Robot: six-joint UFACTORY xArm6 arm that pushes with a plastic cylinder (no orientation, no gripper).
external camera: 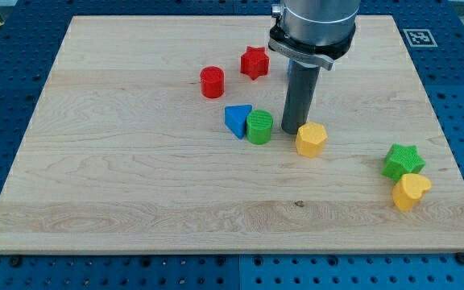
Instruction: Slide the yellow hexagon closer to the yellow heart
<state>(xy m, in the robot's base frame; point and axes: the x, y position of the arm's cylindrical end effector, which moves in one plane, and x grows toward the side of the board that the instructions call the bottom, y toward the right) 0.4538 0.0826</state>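
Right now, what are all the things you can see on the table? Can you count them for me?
Red cylinder: one, red, upper middle of the board.
Red star: one, red, just right of the red cylinder.
Blue triangle: one, blue, centre, touching the green cylinder.
Green cylinder: one, green, centre.
Yellow hexagon: one, yellow, right of the green cylinder.
Green star: one, green, right side.
Yellow heart: one, yellow, just below the green star.
Wooden board: one, light wood.
My tip: one, dark rod, between green cylinder and yellow hexagon.
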